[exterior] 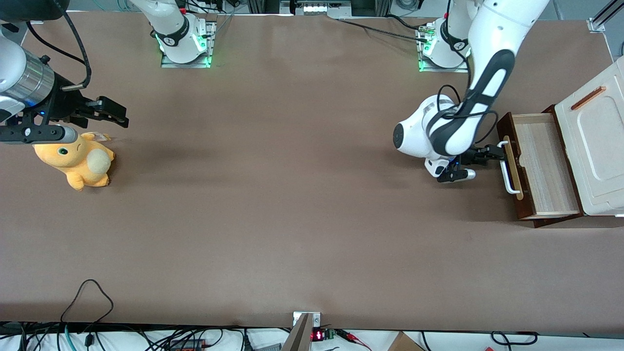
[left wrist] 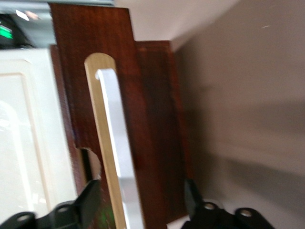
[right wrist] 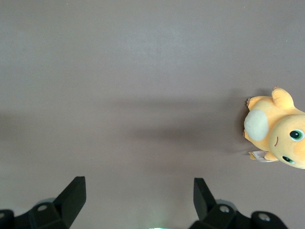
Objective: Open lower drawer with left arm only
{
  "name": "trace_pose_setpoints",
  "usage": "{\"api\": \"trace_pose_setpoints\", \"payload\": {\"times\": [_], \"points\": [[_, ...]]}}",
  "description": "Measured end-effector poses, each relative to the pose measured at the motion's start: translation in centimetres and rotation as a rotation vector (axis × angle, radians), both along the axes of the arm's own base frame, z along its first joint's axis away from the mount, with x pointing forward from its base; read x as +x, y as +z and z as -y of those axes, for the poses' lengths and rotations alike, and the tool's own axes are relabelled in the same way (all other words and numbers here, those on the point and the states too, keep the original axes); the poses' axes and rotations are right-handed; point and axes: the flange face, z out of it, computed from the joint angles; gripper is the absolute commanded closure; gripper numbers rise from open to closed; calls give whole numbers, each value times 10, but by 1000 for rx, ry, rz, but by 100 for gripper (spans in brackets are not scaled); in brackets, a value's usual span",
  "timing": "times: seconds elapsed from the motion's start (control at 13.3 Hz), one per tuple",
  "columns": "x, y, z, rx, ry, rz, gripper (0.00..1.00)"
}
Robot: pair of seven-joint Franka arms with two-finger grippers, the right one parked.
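front view shows the lower drawer (exterior: 541, 163) pulled well out of the cream-white cabinet (exterior: 597, 146) at the working arm's end of the table (exterior: 273, 195), its light wood inside laid bare. the dark brown drawer front carries a white bar handle (exterior: 508, 170) on a pale wood strip. the left arm (exterior: 468, 107) bends down from its base with its round white joint low over the table, and its black tool (exterior: 495, 153) sits right at the drawer front, at the end of the handle farther from the front camera.

from the left wrist view, the tool (left wrist: 143, 200) has its fingers (left wrist: 90, 200) spread apart, one on either side of the handle (left wrist: 119, 157) and the pale strip (left wrist: 102, 143), not pressing on either. the dark front (left wrist: 152, 133) stands out from the cabinet panel (left wrist: 28, 143).

toward the parked arm's end of the table lies an orange plush toy (exterior: 78, 163), well apart from the drawer.
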Motion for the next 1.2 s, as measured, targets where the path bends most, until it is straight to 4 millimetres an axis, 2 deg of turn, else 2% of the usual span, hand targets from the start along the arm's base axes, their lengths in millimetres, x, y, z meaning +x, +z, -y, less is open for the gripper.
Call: {"api": "trace_pose_setpoints", "payload": {"times": [0.15,0.3,0.45,0.6,0.9,1.05,1.2], "points": [[12,46,18,-182,73,13,0],[17,108,30,-335,116,29,0],[15,173,34,-482,143,47,0],[8,230,24,-627,173,61,0],[-1,336,-19,-907,210,68,0],[1,372,-36,-982,190,58,0],[3,391,-44,-1026,143,36,0]]}}
